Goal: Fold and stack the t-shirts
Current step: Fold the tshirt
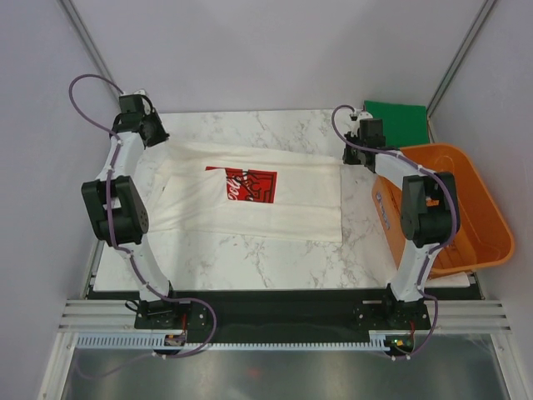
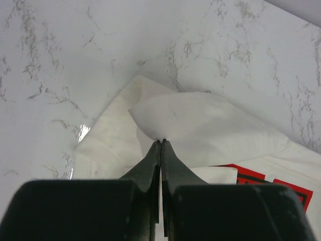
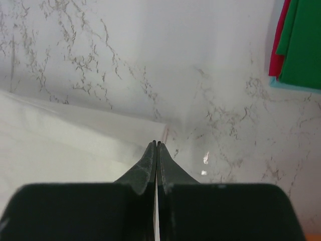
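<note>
Two grippers, both with jaws pressed together, are on one garment. Your left gripper point(image 2: 161, 141) is clamped on a raised fold of the white t-shirt point(image 1: 291, 200). In its wrist view the cloth peaks right at the tips and falls away to either side of them. Your right gripper point(image 3: 156, 143) has its jaws together on the shirt's corner. The rest of the cloth lies to its left, and bare marble worktop point(image 3: 210, 75) lies ahead. From above, the shirt spans the worktop between the two grippers, its red print point(image 1: 250, 185) face up. The green t-shirt point(image 1: 398, 121) lies folded just beyond the right gripper and to its right, apart from it. An orange basket point(image 1: 479, 196) stands to that gripper's right, nearer the arm bases.
</note>
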`<state>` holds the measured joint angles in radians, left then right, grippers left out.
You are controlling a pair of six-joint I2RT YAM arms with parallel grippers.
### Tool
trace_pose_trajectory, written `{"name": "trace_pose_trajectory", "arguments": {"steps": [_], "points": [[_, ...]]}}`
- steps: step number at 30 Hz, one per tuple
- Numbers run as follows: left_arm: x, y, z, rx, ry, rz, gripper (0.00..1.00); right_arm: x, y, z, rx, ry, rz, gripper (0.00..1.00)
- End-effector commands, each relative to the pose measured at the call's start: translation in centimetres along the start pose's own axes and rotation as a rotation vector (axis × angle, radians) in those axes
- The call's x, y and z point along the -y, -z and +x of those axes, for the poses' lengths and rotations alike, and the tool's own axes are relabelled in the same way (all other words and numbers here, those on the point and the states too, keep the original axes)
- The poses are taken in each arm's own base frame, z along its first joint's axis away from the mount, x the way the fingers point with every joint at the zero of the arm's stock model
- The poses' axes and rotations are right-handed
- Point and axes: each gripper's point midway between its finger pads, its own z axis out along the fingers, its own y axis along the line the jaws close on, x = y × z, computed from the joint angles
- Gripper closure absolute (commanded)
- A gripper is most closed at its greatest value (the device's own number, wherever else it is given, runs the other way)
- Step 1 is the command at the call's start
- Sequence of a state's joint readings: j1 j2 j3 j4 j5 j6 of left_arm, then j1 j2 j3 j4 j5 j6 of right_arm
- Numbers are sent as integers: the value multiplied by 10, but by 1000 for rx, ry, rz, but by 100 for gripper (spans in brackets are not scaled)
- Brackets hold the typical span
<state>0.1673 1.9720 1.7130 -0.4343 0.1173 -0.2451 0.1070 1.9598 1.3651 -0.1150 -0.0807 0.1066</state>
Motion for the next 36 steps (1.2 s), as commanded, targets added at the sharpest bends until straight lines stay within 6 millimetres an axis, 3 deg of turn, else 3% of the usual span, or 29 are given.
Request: {"name": "trace_pose_trajectory", "arguments": {"steps": [1, 4, 9, 17, 27, 36], "points": [[-6, 31, -16, 89, -12, -39, 98, -13, 16, -11, 81, -16, -6, 100], [-19, 38, 0, 69, 16, -89, 98, -17, 24, 3, 68, -25, 4, 100], [-30, 60, 8, 85, 56, -123, 98, -24, 37, 32, 37, -27, 14, 100], [-39, 61, 39, 30, 96, -142, 98, -11, 49, 53, 35, -26, 86, 100], [-57, 52, 68, -35, 172, -179, 98, -16, 51, 75, -8, -42, 57, 100], [-54, 64, 54, 10, 209, -158, 98, -18, 61, 71, 14, -46, 52, 100]]}}
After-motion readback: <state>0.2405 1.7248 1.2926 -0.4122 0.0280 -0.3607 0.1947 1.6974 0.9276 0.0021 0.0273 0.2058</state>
